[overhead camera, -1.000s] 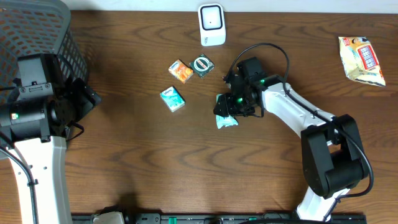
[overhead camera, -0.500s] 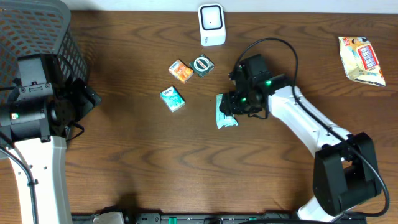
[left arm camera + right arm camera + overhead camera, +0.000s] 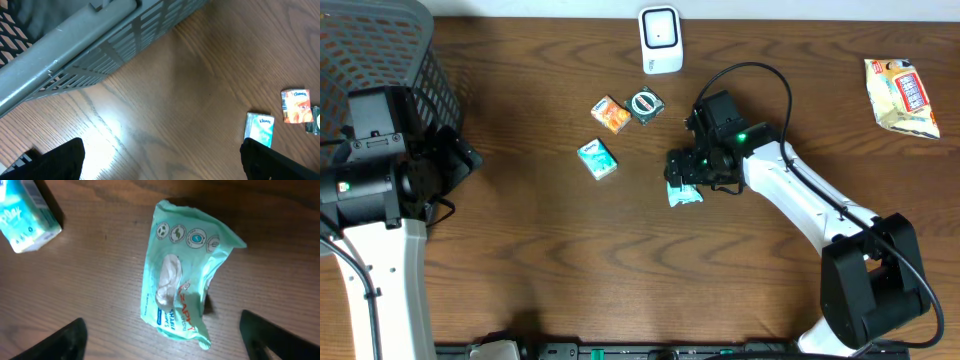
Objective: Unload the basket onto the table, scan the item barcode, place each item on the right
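Bare desk [image 3: 570, 270] lies open across the front and middle, with a second free lane between the right arm [image 3: 800, 195] and the snack bag [image 3: 902, 96] at the far right edge. Toward the back the way narrows: the scanner [image 3: 660, 40] stands at rear centre, and in front of it an orange box [image 3: 610, 114], a dark packet [image 3: 646, 105] and a teal box [image 3: 597, 159] cluster near the green wipes pack [image 3: 683, 193]. The mesh basket [image 3: 380, 40] walls off the left rear corner, leaving the left arm's wide-spread fingers [image 3: 55, 160] a free run rightward over bare wood.
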